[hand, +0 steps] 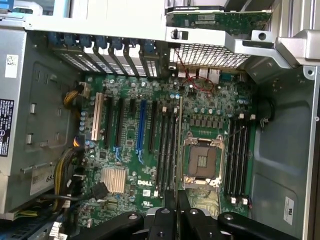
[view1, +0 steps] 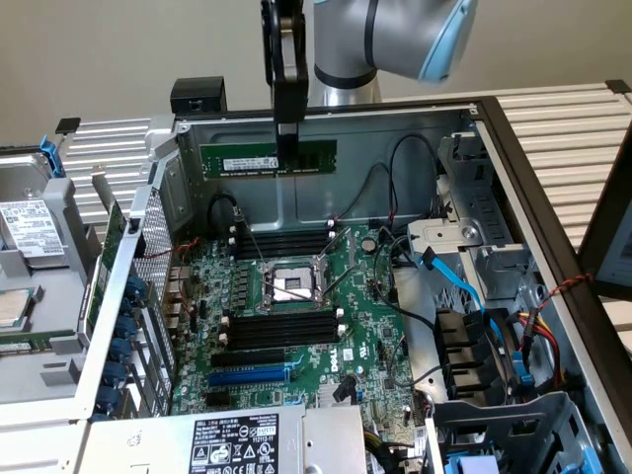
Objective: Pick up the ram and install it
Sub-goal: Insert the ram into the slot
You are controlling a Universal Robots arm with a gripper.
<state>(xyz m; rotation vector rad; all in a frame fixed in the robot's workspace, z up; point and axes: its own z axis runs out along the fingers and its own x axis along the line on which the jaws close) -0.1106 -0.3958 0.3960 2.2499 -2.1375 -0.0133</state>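
While clamping ram [view1: 237,159], tool [view1: 285,164] points down, above motherboard [view1: 367,331]

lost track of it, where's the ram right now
In the exterior view, left of centre, the ram hangs level in the gripper, above the memory slots nearest the case's far wall.

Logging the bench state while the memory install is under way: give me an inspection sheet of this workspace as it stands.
Surface: motherboard in open computer case, memory slots empty.
Job's things: ram held level in the air above the motherboard.
Clutter: other computer parts at the left, black box behind the case.
Grippers: gripper shut on the ram.
Cables: blue cables and black cables beside the motherboard.
Surroundings: power supply, slatted table.
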